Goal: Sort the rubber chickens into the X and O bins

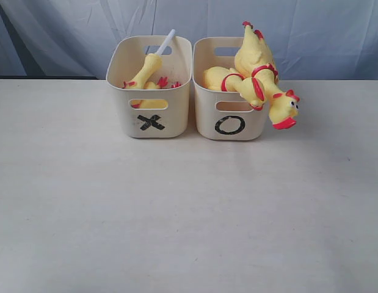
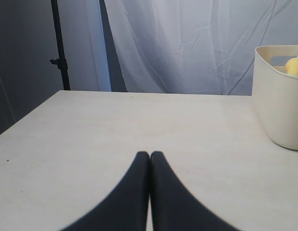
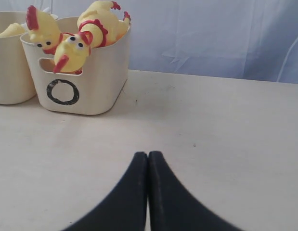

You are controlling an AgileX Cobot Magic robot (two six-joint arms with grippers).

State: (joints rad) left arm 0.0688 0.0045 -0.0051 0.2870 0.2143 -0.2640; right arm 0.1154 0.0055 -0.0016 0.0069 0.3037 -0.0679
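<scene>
Nearest the wrist cameras, the left gripper (image 2: 149,156) and right gripper (image 3: 148,156) each have their jaws pressed together on nothing, well above a bare stretch of the table (image 1: 189,213). No chicken lies loose on that surface, so the sorting looks finished. Any next move would be little more than a check, perhaps tucking in what overhangs. Farther back the two tubs stand side by side, just apart. The X bin (image 1: 176,116) holds the head-and-neck piece (image 1: 149,67), its white tube (image 1: 166,39) poking above the rim, along with a yellow body (image 1: 153,86) with red feet, seemingly headless. The O bin (image 1: 204,116) holds the two whole chickens (image 1: 253,61) tangled together, both heads (image 1: 284,111) hanging out over the rim
</scene>
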